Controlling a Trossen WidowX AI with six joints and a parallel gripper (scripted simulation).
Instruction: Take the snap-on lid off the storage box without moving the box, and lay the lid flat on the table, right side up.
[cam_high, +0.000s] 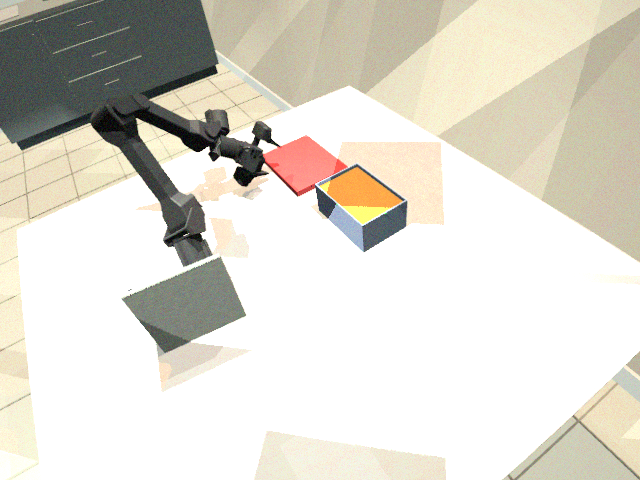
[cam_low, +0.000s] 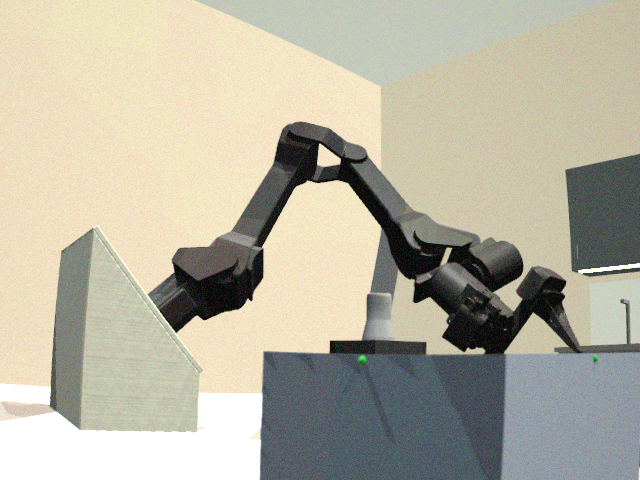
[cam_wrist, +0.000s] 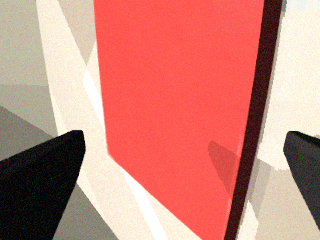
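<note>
The red lid lies flat on the white table, right beside the far left side of the box. The blue-grey storage box stands open, with its orange and yellow inside showing. My gripper is open. It is low over the lid's near-left edge, with one finger on each side and neither gripping it. In the exterior view the box hides the lid.
A grey wedge-shaped block stands by the arm's base. A dark cabinet is on the floor beyond the table. A pale post on a dark base shows behind the box.
</note>
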